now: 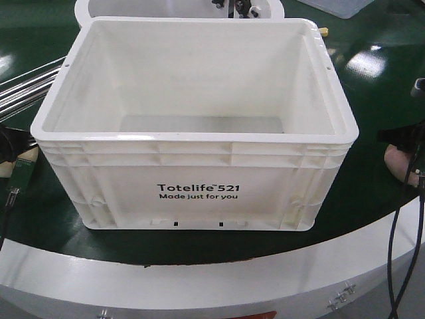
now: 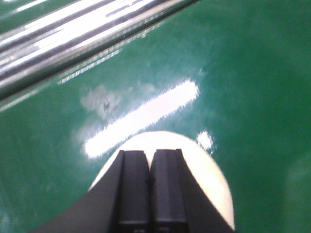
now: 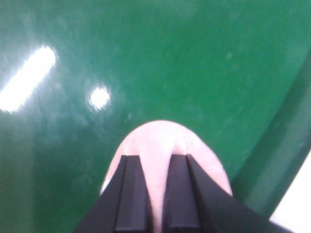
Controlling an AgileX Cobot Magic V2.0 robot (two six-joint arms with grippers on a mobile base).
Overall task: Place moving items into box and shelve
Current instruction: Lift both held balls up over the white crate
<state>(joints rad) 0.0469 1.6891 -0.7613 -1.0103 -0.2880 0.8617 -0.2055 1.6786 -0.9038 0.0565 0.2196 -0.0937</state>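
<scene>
A white open crate [image 1: 192,176] marked "Totelife 521" stands in the middle of the round green table; nothing shows inside it. My left gripper [image 2: 149,151] is at the crate's left, its jaws pressed together on a thin cream rounded item [image 2: 214,179] that spreads out beneath them. In the front view it sits at the left edge [image 1: 9,143]. My right gripper [image 3: 154,156] is at the crate's right, shut on a soft pink rounded item [image 3: 158,138] pinched between its fingers. That item also shows in the front view [image 1: 398,159] below the gripper [image 1: 404,136].
Shiny metal rails [image 1: 20,86] run along the table at the left, also in the left wrist view [image 2: 73,29]. A white round container [image 1: 89,8] stands behind the crate. The table's white rim [image 1: 199,279] curves along the front. Cables [image 1: 395,252] hang at the right.
</scene>
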